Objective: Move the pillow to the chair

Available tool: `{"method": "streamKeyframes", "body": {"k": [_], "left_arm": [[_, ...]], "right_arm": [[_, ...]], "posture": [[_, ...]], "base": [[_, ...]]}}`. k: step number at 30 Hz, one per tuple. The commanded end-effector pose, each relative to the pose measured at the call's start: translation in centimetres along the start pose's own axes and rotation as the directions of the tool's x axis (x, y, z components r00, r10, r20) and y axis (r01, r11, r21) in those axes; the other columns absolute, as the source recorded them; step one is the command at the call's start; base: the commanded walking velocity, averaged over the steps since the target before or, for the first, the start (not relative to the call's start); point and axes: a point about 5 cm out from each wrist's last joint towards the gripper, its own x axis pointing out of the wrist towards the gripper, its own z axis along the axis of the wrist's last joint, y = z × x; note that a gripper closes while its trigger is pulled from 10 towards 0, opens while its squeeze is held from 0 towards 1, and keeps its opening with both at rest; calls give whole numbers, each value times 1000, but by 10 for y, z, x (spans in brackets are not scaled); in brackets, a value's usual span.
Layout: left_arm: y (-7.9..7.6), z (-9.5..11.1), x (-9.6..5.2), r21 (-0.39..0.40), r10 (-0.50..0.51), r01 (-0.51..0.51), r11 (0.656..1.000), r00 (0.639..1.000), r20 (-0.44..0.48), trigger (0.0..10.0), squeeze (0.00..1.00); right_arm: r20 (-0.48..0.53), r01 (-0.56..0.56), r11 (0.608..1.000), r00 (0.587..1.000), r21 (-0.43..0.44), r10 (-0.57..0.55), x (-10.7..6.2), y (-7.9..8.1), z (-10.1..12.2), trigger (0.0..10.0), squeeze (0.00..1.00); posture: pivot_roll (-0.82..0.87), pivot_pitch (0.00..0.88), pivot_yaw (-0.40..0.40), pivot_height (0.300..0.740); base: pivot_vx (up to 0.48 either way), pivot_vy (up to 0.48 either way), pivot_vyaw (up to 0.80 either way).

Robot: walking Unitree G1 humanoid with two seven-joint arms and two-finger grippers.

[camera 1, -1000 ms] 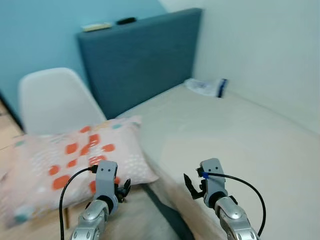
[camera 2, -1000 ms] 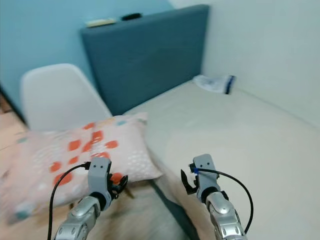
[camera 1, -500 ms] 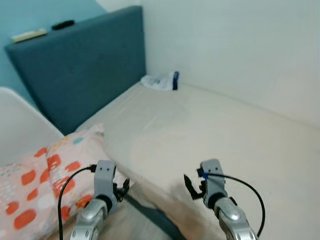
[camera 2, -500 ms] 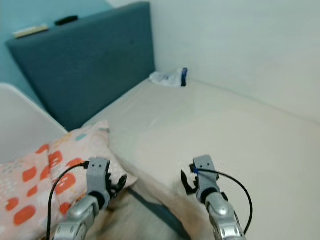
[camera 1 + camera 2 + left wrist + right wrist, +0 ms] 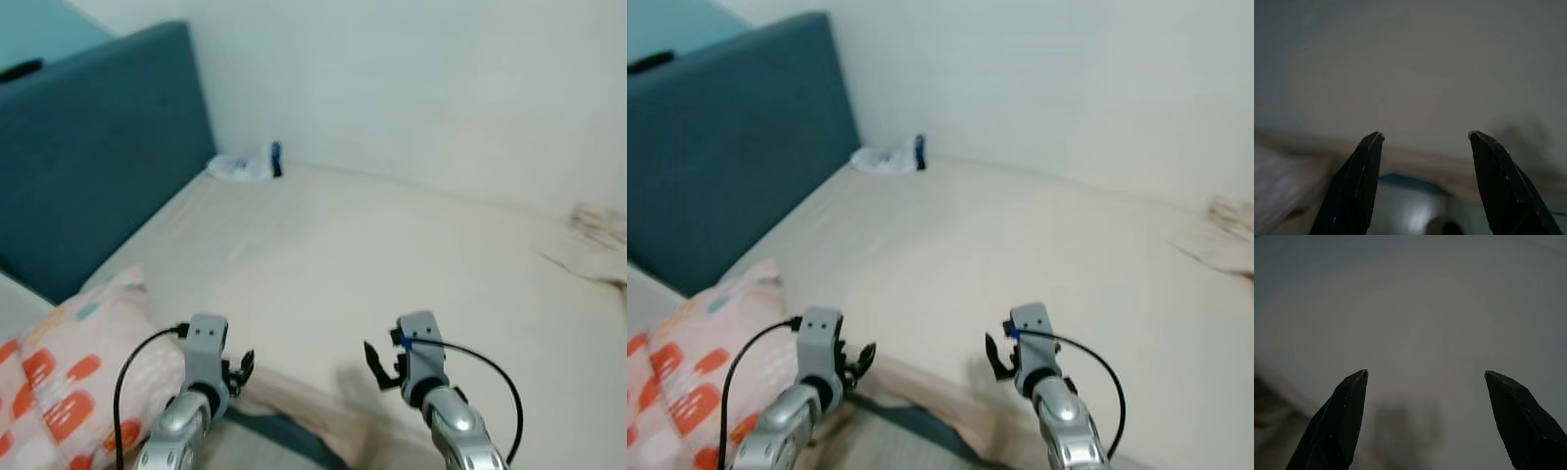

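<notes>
The pillow (image 5: 59, 377), pale with orange and teal patches, lies low on the robot's left, just outside the left gripper (image 5: 238, 370) and a little beyond it, with its far corner reaching toward the blue headboard (image 5: 88, 166). A pale curved surface shows at the very edge beside the pillow; it may be the chair, but too little of it shows to be sure whether the pillow rests on it.

The left gripper is held out low in front of the body, its two black fingers (image 5: 1359, 181) spread apart with nothing between them; its wrist view looks past them at the bare beige bed (image 5: 392, 264). The right gripper (image 5: 991, 357) sits level with it, well apart to the other side, fingers (image 5: 1342, 416) likewise parted and empty over the mattress. Ahead of both grippers the bed runs to the white wall (image 5: 411, 88), where a small white packet with a dark end (image 5: 245, 164) lies in the far corner. A crumpled bit of fabric (image 5: 598, 227) sits far off beyond the right gripper.

Judging from this, neither gripper is engaged with the pillow, so the step in hand looks like either an approach or a finish. The next move likely is to keep turning right, away from the pillow and chair.
</notes>
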Motion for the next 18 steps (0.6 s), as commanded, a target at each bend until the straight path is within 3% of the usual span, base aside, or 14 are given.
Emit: {"method": "streamKeyframes", "body": {"k": [1,9,18], "left_arm": [[6,-5,-3,-4,16,-16,1000,1000,-19,10000,0],[6,-4,-3,-2,21,-21,1000,1000,-15,10000,0],[7,-3,-3,4,22,-22,1000,1000,-15,10000,0]], "right_arm": [[-18,-5,1000,1000,17,5,0,4,-3,10000,0],[-15,-5,1000,1000,18,6,1,4,-2,10000,0],[4,-1,1000,1000,30,1,0,4,0,10000,0]], "posture": [[-77,66,31,740],[-78,68,33,740],[-80,75,41,740]], "base": [[0,0,-775],[0,0,-774],[0,0,0]]}}
